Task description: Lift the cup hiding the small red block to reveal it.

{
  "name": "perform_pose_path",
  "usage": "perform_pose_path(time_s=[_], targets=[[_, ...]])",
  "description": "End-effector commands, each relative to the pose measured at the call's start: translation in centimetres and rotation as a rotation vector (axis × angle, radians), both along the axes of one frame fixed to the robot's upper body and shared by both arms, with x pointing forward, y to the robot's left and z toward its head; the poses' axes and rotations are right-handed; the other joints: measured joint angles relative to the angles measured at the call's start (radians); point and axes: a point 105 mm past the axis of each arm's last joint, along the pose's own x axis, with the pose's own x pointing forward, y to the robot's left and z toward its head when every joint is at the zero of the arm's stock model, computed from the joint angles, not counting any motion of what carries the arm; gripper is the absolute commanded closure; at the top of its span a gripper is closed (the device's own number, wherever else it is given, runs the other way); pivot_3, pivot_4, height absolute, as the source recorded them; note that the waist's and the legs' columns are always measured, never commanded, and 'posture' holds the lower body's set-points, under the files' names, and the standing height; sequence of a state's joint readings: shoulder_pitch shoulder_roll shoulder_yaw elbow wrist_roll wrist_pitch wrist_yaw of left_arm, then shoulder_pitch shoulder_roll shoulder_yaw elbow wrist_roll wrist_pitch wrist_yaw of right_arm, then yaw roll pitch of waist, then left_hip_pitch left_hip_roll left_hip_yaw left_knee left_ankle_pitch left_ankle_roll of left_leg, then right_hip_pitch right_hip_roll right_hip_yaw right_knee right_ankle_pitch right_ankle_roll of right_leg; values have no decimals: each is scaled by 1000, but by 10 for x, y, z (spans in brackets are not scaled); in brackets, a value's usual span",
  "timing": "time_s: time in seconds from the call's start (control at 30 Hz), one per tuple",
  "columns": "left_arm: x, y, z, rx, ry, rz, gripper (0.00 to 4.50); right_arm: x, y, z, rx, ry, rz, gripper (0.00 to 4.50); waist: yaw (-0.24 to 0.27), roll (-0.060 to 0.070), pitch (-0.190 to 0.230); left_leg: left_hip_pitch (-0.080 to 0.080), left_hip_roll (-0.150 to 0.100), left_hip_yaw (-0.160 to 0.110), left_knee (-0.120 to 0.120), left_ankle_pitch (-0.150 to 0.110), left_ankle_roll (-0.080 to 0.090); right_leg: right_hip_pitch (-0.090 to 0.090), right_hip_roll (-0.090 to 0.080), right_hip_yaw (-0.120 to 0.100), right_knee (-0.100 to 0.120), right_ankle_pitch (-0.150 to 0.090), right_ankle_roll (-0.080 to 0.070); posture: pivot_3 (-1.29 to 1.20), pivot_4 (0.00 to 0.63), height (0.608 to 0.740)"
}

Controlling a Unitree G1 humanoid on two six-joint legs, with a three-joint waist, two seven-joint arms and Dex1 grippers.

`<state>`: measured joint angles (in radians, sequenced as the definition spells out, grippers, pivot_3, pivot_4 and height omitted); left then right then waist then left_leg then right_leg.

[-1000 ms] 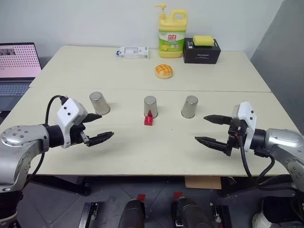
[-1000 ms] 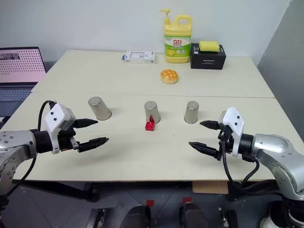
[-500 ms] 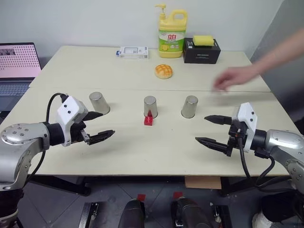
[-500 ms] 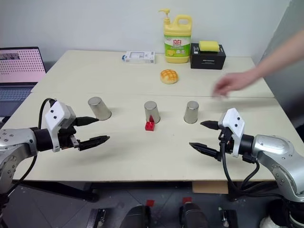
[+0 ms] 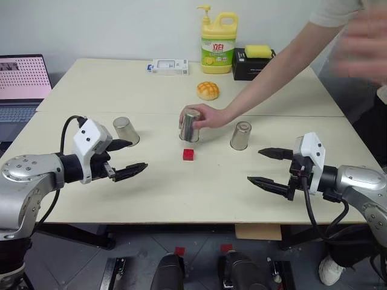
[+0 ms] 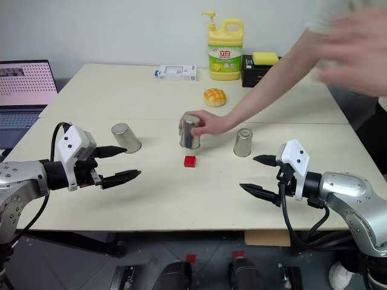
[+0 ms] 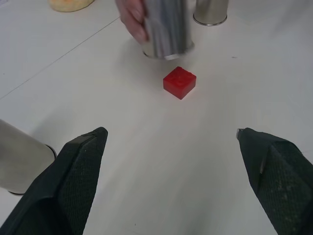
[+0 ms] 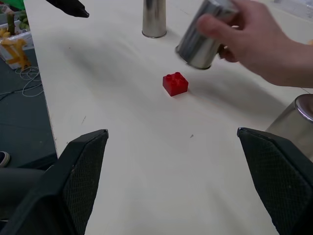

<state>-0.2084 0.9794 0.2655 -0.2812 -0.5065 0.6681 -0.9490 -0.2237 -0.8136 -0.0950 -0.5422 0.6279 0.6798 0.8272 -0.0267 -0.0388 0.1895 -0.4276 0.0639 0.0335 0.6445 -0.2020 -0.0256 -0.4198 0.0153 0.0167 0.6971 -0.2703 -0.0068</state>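
left eye view: a person's hand (image 5: 208,116) holds the middle cup (image 5: 189,125), a smooth shiny metal tumbler, tilted and raised a little off the pale wooden table (image 5: 181,193). the small red block (image 5: 188,154), matte with studs on top, lies uncovered just in front of it. two more cups (image 5: 126,130) (image 5: 240,135) stand upside down on either side. the left gripper (image 5: 126,159) and the right gripper (image 5: 263,167) both have fingers spread wide, holding nothing, hovering above the table well apart from the cups.
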Motion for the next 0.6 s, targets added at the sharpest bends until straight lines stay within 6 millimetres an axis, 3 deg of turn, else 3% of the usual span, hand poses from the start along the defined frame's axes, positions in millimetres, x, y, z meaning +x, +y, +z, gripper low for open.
perform_pose_path(time_s=[0.03, 0.6], targets=[[0, -5, 6, 11, -37, -18, 6, -2, -1, 2, -24, -38, 12, 0, 0, 0, 0, 0, 0, 0, 0, 0, 0, 0, 0, 0, 0, 0, 0, 0, 150, 740], [3, -3, 3, 21, -47, 1, 6, -2, 1, 4, -32, -38, 17, 0, 0, 0, 0, 0, 0, 0, 0, 0, 0, 0, 0, 0, 0, 0, 0, 0, 150, 740]])
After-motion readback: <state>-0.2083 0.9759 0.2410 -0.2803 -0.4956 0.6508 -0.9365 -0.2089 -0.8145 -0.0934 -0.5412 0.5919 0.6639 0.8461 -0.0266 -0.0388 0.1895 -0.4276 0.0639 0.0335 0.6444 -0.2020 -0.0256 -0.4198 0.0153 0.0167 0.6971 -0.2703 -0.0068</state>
